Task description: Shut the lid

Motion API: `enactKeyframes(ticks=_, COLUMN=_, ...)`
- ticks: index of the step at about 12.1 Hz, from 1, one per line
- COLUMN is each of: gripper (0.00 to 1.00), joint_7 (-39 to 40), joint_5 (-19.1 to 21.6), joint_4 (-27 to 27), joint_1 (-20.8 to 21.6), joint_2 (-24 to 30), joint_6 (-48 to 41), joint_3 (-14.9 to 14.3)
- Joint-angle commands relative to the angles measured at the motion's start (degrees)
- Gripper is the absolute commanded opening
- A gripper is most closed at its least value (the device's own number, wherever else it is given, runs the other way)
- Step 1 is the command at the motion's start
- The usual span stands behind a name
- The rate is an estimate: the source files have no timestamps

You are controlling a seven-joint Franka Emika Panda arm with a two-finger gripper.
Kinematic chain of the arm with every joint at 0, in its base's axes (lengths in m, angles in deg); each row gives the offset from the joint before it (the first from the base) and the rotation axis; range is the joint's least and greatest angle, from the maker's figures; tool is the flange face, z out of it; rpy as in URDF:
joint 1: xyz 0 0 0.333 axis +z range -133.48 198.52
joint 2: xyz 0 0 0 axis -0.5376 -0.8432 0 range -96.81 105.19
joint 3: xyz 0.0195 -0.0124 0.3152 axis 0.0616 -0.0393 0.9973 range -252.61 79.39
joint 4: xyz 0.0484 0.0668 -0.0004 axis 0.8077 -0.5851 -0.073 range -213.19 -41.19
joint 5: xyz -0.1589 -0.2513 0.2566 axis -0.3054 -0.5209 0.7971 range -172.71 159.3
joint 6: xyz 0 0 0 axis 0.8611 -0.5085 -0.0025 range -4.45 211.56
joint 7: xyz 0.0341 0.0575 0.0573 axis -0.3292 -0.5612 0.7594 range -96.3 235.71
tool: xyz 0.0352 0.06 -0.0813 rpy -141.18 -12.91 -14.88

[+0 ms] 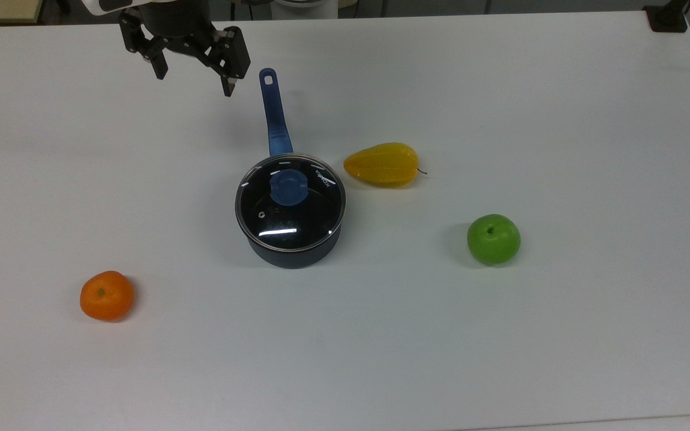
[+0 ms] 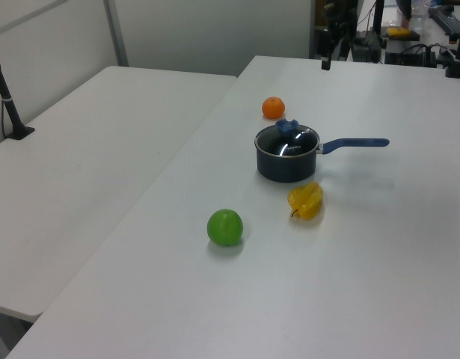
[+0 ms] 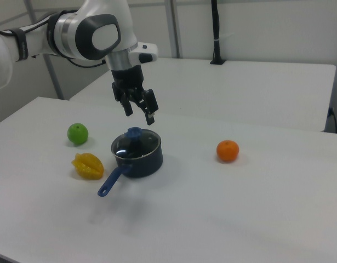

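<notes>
while the lid (image 1: 290, 202) sits on the saucepan (image 1: 291, 251), the hand (image 1: 194, 82) hangs spread apart, empty.

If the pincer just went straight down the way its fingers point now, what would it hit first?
Probably bare table. The open pincer hangs off to the top view's left of the saucepan handle, away from the lid. Depth is uncertain; it may graze the handle.

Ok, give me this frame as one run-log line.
task: close lid | lid: seated on saucepan | claw: open, empty, raised away from pot | status: looks done
</notes>
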Motion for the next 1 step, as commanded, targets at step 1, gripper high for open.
enactKeyframes(ticks=1, gripper=1.0, joint_7=-0.79, joint_5=0.82, joint_4=-1.86, joint_1=-0.1, joint_2=1.86, joint_6=0.36, joint_3=0.04)
